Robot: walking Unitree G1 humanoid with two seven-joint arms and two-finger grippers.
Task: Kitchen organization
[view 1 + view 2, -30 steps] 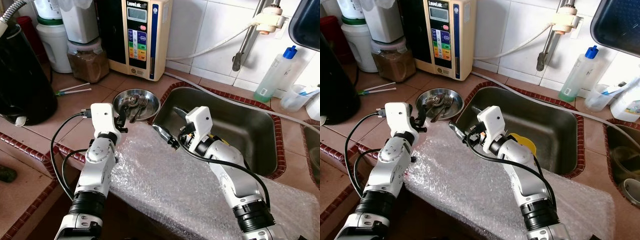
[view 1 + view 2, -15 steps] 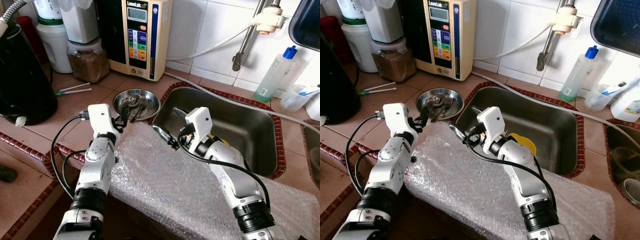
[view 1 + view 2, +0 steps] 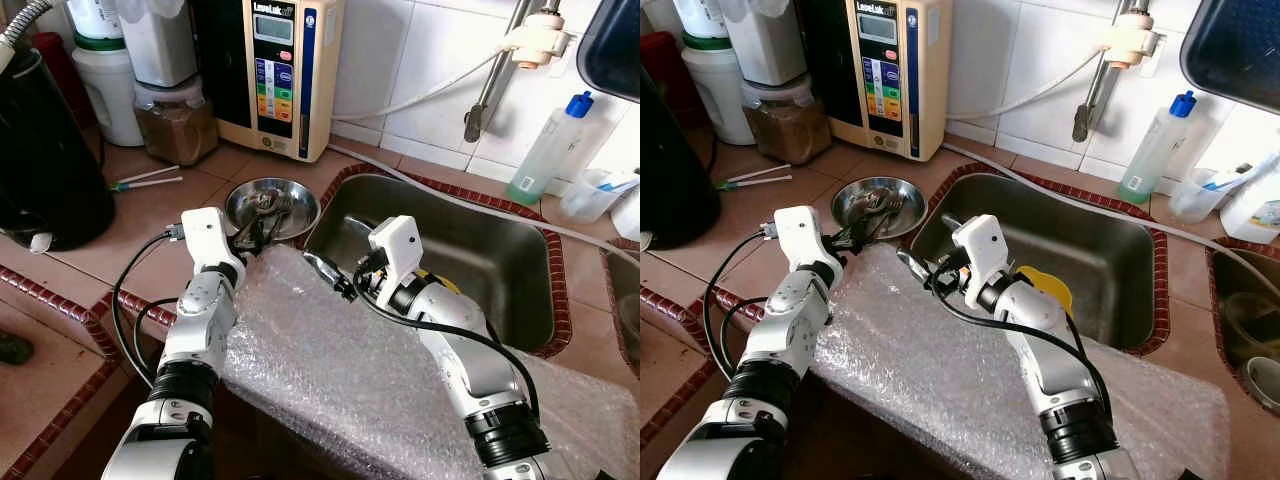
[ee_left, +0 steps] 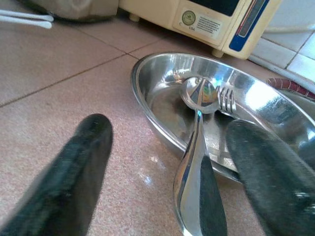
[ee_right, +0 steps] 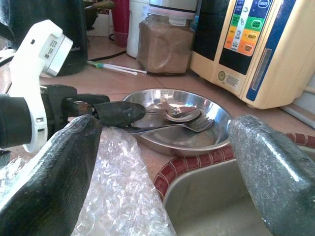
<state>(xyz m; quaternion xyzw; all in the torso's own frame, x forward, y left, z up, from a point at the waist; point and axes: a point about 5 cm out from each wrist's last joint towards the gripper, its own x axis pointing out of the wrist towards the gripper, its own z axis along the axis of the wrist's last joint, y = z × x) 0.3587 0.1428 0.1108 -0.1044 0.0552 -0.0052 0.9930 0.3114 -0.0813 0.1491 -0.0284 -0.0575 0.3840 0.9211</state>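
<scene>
on the tiled counter at 11 o'clock of the left eye view sits the round shallow steel dish (image 3: 272,207), just left of the stainless sink (image 3: 480,262). the left gripper (image 3: 254,236) has its black fingers at the dish's near rim; the right gripper (image 3: 340,282) hangs over the bubble wrap sheet (image 3: 330,370), further from the dish, so the left arm is judged the nearer one

from the right eye view the same layout holds: dish at 11 o'clock, left fingertips touching or just beside its near edge

along the left wrist view, the two fingers (image 4: 74,167) stand apart, with the shiny steel spoon (image 4: 197,162) between them. its long axis runs roughly from 6 to 12 o'clock, handle toward the gripper and over the rim, bowl resting inside the dish beside the steel fork (image 4: 225,98). the handle lies closer to the finger on the sink side

through the right wrist view, the right fingers (image 5: 54,172) are spread wide, nothing between them; the dish lies straight ahead at 12 o'clock, left gripper at 9 o'clock reaching at the spoon handle
</scene>
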